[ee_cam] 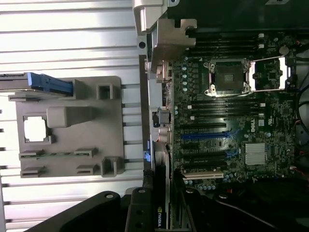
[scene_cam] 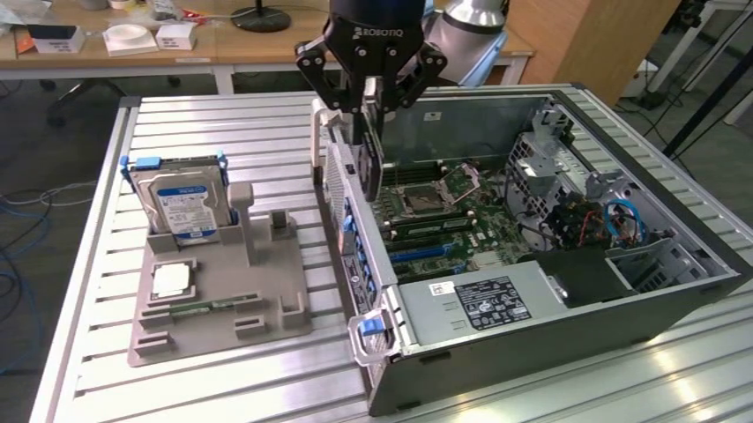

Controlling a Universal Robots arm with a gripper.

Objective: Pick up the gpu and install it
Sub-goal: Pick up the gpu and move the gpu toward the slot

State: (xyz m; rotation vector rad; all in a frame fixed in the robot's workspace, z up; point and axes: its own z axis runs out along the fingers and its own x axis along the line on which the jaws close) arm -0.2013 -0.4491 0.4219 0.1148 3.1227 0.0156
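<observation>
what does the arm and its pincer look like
The pincer is black, with a boxy body marked ROBOTIQ in white letters and two jointed, linked fingers that taper toward the tips. Behind it the arm shows a rounded silver-grey section.

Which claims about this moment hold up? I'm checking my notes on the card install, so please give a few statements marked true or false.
1. The gripper holds the gpu on edge over the open computer case. True.
2. The gpu is seated in a blue slot on the motherboard. False: it hangs in the gripper, and the blue slots are empty.
3. The hard drive stands upright in the grey holder. True.
4. A cooler covers the processor socket. False: the socket is bare, with its frame swung open.
</observation>
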